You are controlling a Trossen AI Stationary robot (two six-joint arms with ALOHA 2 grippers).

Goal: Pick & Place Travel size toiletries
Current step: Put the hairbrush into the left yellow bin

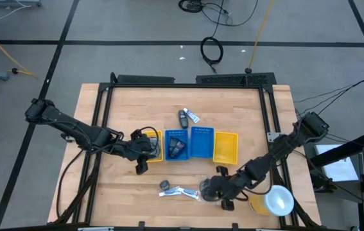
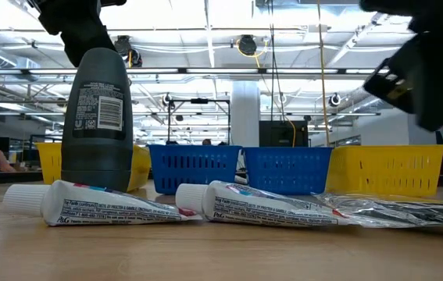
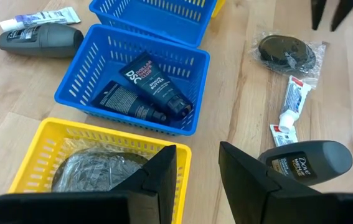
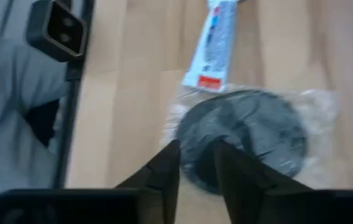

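Two right fingers stood narrowly parted over the wrapped mesh pad, not touching it; next, grip and carry it to a tray

Two dark jointed arms, black cabling alongside; blocky matte-black fingers.

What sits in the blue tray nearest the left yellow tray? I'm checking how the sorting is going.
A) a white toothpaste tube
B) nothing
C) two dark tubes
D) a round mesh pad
C: the left wrist view shows two dark tubes lying side by side in that blue tray, while the wrapped mesh pad lies in the yellow tray beside it.
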